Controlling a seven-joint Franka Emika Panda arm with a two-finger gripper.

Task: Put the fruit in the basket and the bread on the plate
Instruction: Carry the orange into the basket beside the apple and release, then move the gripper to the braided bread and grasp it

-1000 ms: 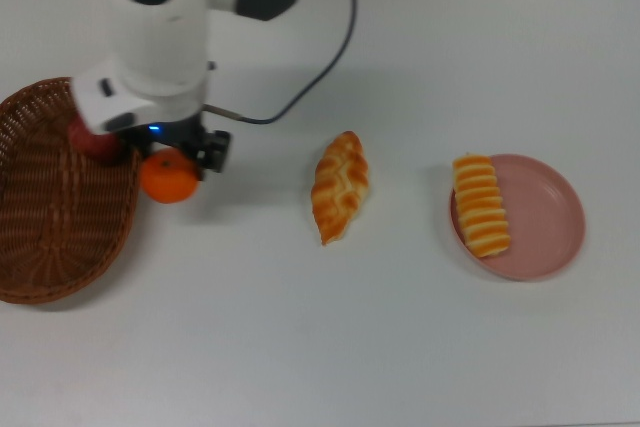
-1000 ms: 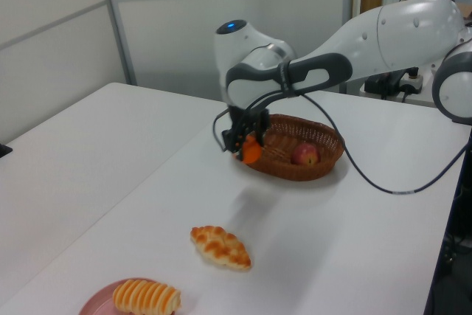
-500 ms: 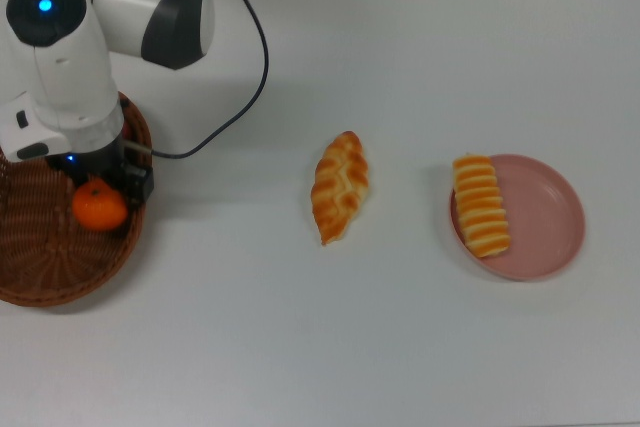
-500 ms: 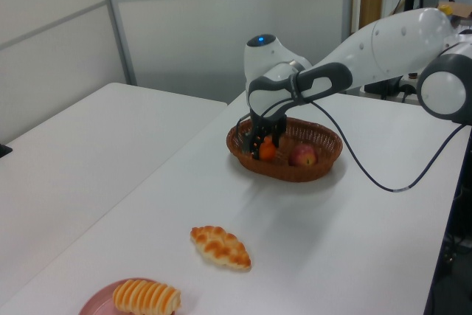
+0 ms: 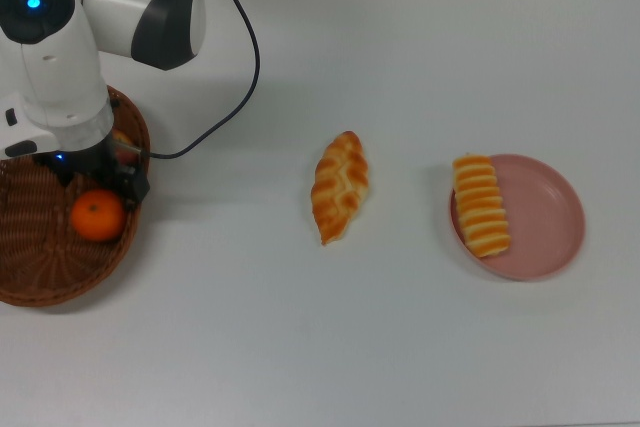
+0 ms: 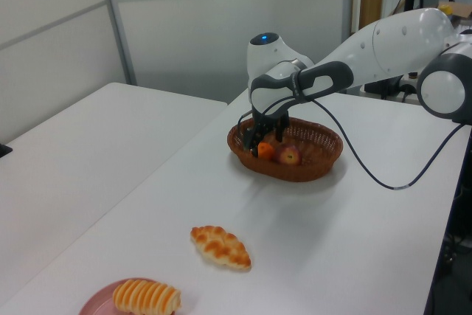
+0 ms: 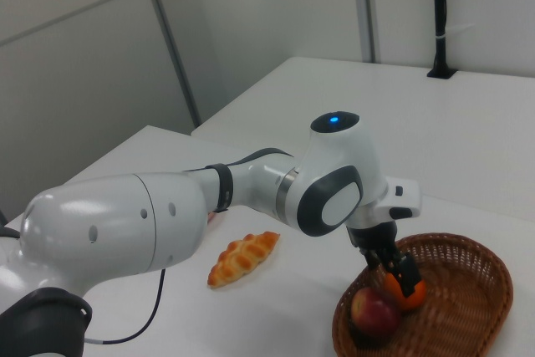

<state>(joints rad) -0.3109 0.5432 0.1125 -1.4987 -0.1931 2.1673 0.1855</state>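
Fingertips in view, gripper (image 6: 265, 136) nearly fully open above round glossy tangerine (image 5: 97, 215), woven wicker basket (image 5: 40, 277).

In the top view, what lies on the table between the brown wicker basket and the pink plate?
Only the long twisted golden loaf, lying alone on the white table between the oval brown wicker basket and the round pink plate; the top view shows it.

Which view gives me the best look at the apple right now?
The right view: the apple sits whole and unblocked in the basket, beside the tangerine. The left view shows it small, in the basket next to the tangerine. In the top view the arm covers it almost wholly.
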